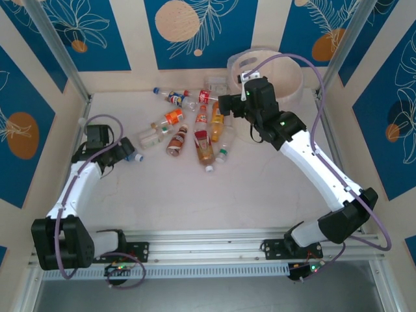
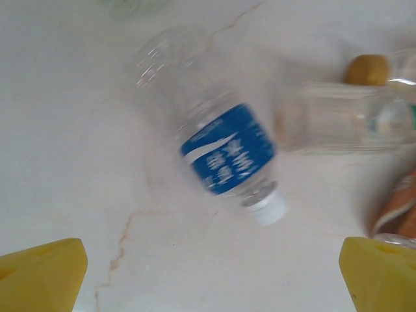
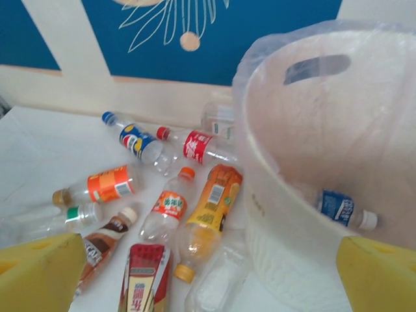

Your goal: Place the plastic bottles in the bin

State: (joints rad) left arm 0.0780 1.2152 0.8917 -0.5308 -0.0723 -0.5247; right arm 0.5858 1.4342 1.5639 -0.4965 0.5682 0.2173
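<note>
- At the left gripper [image 2: 208, 279]: yellow pads [image 2: 40, 276] spread wide, nothing pinched.
- Just ahead, on the pale marbled table [image 2: 78, 162]: a clear plastic bottle with a blue label [image 2: 224, 156], lying flat, long axis slanted across the gap, white cap end toward the pads. Likely needs a wrist turn before closing across the body.
- At the right gripper [image 3: 208, 279]: likewise spread and empty, hanging beside the large round cream-white lined bin [image 3: 292, 260] at the far right.
- Inside that bin: one blue-labelled bottle [image 3: 341, 209].
- Left of the bin, mid-table: the other loose bottles [image 1: 195, 127], nearer the right arm.
- Hard to make out: left wrist view blurred, clear bottle walls fading into the table.
</note>
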